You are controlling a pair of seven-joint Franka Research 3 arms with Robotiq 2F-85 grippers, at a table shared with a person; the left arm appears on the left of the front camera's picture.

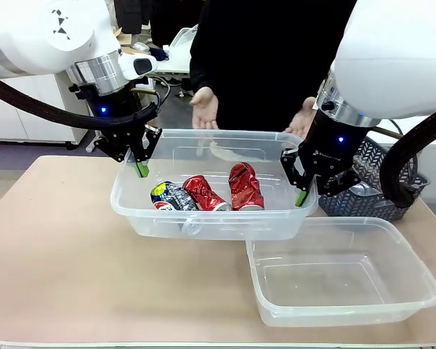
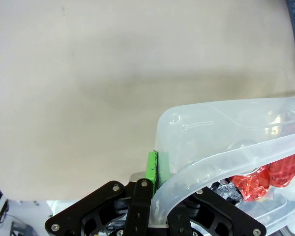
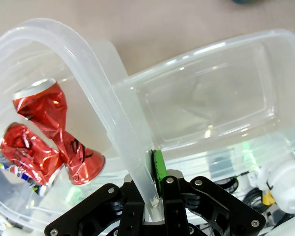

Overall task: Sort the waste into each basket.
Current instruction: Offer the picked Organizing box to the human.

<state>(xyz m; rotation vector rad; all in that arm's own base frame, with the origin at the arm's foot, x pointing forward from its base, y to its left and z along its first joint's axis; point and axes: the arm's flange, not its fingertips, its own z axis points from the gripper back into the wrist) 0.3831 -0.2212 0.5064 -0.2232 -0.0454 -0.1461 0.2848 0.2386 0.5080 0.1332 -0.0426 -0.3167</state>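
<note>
Beige counter point(image 1: 58, 262) | large clear tub point(image 1: 225, 224) mid-counter, just beyond empty clear tub point(image 1: 334, 318) | contents: two crushed red cans point(image 1: 245, 186), one blue-and-white can point(image 1: 171, 196) | left pincer point(image 1: 142, 170) pinches tub's left rim | right pincer point(image 1: 300, 197) pinches right rim | handling: likely light, thin-walled, flexible; hold rolled rim at both ends; loose cans slide if tilted.

A robotics lab: 2 white robot arms point(image 1: 51, 29) at a worktable point(image 1: 58, 262), white cabinets point(image 1: 25, 109) behind.

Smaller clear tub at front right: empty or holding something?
Empty. The smaller clear tub shows a bare see-through floor in the front and right wrist views.
</note>
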